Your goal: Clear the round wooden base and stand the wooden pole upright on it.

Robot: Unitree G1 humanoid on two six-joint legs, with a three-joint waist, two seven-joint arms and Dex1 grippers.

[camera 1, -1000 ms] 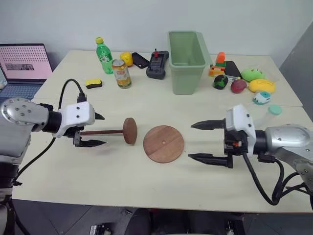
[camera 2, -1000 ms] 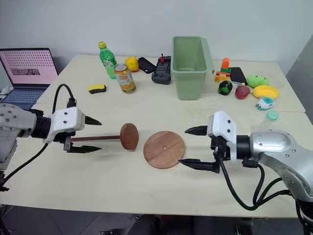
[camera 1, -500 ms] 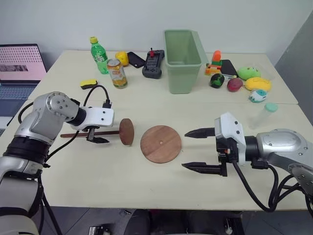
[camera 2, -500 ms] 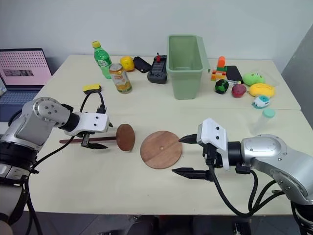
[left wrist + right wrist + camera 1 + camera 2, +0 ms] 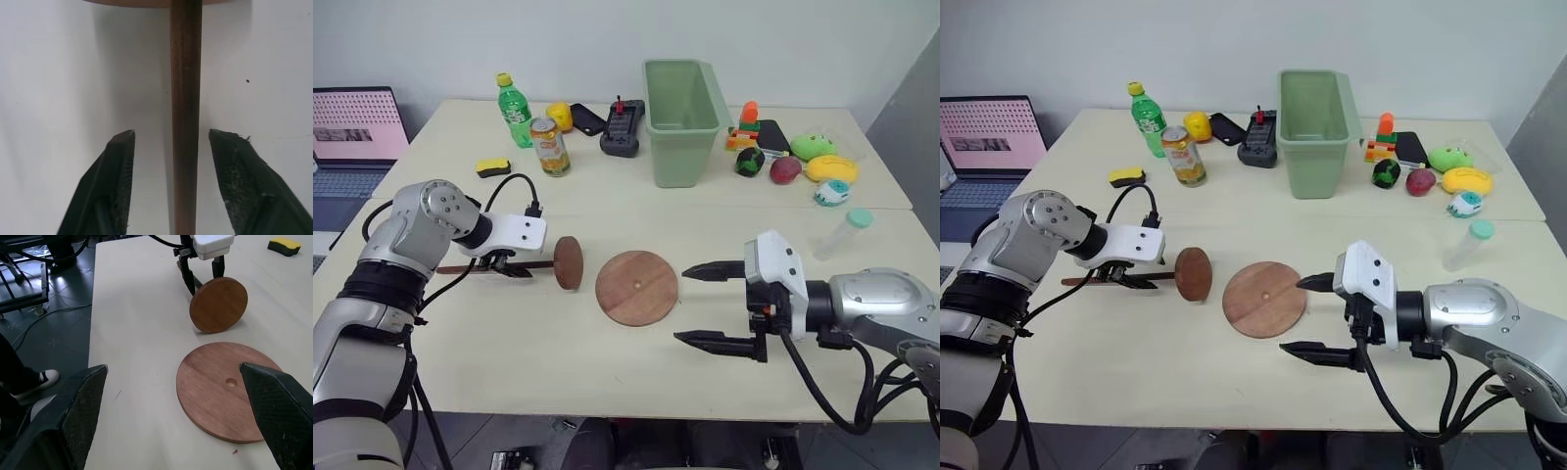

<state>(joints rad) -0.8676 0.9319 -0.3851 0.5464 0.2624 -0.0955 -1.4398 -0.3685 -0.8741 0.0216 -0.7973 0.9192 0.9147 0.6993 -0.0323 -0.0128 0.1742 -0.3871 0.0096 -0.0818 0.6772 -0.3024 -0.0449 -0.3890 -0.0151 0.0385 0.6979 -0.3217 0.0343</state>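
Your left gripper (image 5: 171,142) pointed down over the wooden pole (image 5: 514,264), which lay flat on the table (image 5: 509,343). Its fingers (image 5: 115,186) were spread to either side of the rod, a clear gap each side, not yet pinching it. The pole's end disc (image 5: 569,262) stood on edge just beyond those fingertips. The round wooden base (image 5: 637,287) lay bare, farther out past that disc. Your right gripper (image 5: 710,304) hovered with its fingers wide apart, holding nothing, the base just ahead of its tips.

Judgement: the rod sat nearer one finger than the other, so you should have centred before closing. A grip closer to the disc would probably have made tipping it upright steadier. The right gripper looked well placed to steady the base.
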